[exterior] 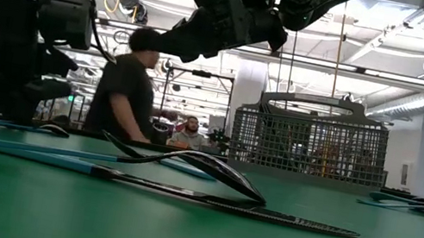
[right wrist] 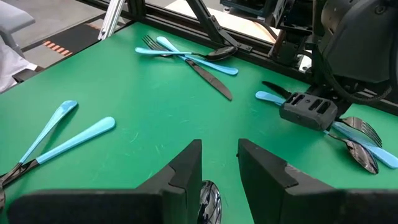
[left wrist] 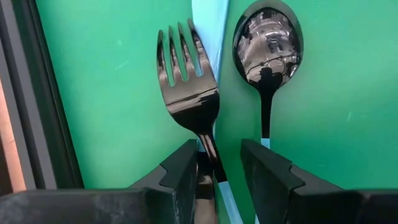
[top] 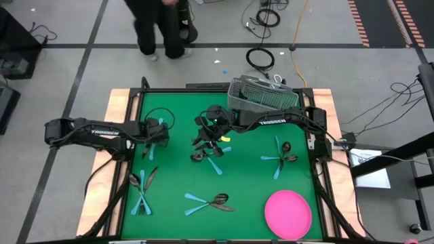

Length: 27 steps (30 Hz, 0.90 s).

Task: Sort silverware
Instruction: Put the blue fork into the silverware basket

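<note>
Green worktop (top: 244,183) fills the middle of the high view, silverware spread over it in loose clusters: one by the left edge (top: 141,192), one front centre (top: 210,200), one on the right (top: 279,156), one mid-table (top: 211,157). Pink plate (top: 288,213) sits front right, wire caddy (top: 263,95) at the back. I have the left gripper (top: 157,137) down over the pieces at the left, the right gripper (top: 211,135) hovering above the mid-table cluster.

Low view: right arm hangs well above the worktop, so no contact there yet. A knife and spoon (exterior: 211,171) lie flat up close. A person (exterior: 123,90) stands behind the table.

Left wrist: fork (left wrist: 189,84) neck runs between narrow fingers (left wrist: 186,171); looks like I'm straddling it to pick it, but I can't tell whether it's clamped. Spoon (left wrist: 267,46) lies just beside.

Right wrist: fingers (right wrist: 186,165) moderately apart, holding nothing, a spoon bowl (right wrist: 209,198) directly below. Probably lined up for that grab.
</note>
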{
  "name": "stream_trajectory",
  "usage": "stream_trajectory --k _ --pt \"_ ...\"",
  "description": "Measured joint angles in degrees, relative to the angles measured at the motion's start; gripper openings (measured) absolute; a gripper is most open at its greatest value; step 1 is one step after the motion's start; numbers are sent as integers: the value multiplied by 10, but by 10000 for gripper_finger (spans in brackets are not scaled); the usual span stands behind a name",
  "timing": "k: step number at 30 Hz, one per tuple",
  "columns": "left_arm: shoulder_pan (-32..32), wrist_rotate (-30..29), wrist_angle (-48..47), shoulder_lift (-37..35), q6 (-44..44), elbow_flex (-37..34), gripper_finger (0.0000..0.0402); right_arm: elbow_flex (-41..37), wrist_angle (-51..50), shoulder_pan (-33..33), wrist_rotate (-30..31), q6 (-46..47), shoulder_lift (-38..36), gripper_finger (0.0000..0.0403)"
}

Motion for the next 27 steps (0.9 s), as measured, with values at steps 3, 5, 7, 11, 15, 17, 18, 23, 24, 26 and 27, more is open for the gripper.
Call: stream_trajectory --k 3,5,7,11,15,17,18,23,24,26,27 --pt "0 0 3 0 4 0 97 0 0 0 0 0 0 93" --pt "0 -5 3 0 8 0 71 0 0 0 0 0 0 93" --pt "0 -10 3 0 15 0 43 0 0 0 0 0 0 93" --pt "0 -29 2 0 17 0 9 0 0 0 0 0 0 93" --pt "0 -34 2 -1 18 0 12 0 -2 0 0 4 0 93" --pt "0 -34 1 -4 19 0 10 0 -7 0 0 4 0 93" --pt "0 -34 0 -7 21 0 9 0 -10 0 0 4 0 93" --pt "0 -34 1 -35 34 0 6 0 -16 0 1 4 0 93" --pt "0 -34 0 -42 36 0 6 0 -16 0 1 4 0 93" --pt "0 -34 0 -58 44 0 6 0 -16 0 1 4 0 93" --pt "0 -34 -2 -67 47 1 5 0 -16 0 1 4 0 93"
